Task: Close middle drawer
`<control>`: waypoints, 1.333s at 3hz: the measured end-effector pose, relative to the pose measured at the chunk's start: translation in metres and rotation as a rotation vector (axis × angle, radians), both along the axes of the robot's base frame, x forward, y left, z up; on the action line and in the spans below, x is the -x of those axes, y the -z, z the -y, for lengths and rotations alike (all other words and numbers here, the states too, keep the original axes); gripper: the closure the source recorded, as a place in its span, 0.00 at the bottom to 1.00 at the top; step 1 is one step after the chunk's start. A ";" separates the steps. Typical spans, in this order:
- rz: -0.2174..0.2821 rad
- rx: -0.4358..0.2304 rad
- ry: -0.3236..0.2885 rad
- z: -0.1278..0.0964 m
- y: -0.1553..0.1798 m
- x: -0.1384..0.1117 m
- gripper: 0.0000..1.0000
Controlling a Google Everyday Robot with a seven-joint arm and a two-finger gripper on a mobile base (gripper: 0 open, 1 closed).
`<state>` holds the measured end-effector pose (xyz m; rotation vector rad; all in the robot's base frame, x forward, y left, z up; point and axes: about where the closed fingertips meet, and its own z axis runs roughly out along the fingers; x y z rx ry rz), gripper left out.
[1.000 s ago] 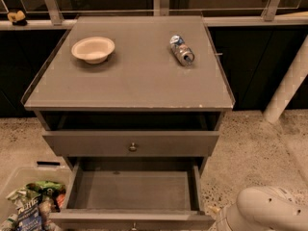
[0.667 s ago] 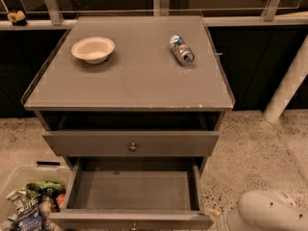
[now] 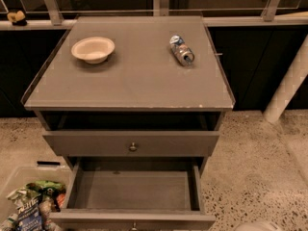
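Observation:
The middle drawer (image 3: pixel 132 190) of the grey-brown cabinet is pulled far out toward me and its shallow box is empty. Its low front (image 3: pixel 86 219) runs along the bottom edge of the view, with the small round knob (image 3: pixel 134 225) partly cut off. Above it, the top drawer front (image 3: pixel 86 143) with its knob (image 3: pixel 133 147) is pushed in. The lowest drawer is hidden under the open one. My gripper is out of view; only a sliver of my white arm (image 3: pixel 257 226) shows at the bottom right edge, right of the open drawer's front corner.
On the cabinet top (image 3: pixel 130 81) sit a cream bowl (image 3: pixel 93 48) at the left and a can lying on its side (image 3: pixel 181 50) at the right. A clear bin with snack bags (image 3: pixel 29 206) stands on the floor at the lower left. A white post (image 3: pixel 288 81) rises at the right.
The white arm at the bottom right has sunk downward, almost out of the frame. The drawers, bowl and can have not moved.

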<state>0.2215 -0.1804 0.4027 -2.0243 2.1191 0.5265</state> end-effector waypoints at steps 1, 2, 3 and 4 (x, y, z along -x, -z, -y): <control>-0.003 -0.029 -0.048 -0.019 0.046 0.004 0.00; -0.008 -0.036 -0.035 -0.018 0.050 0.002 0.00; 0.017 -0.059 -0.025 -0.019 0.056 -0.019 0.00; 0.068 -0.069 -0.057 -0.025 0.054 -0.050 0.00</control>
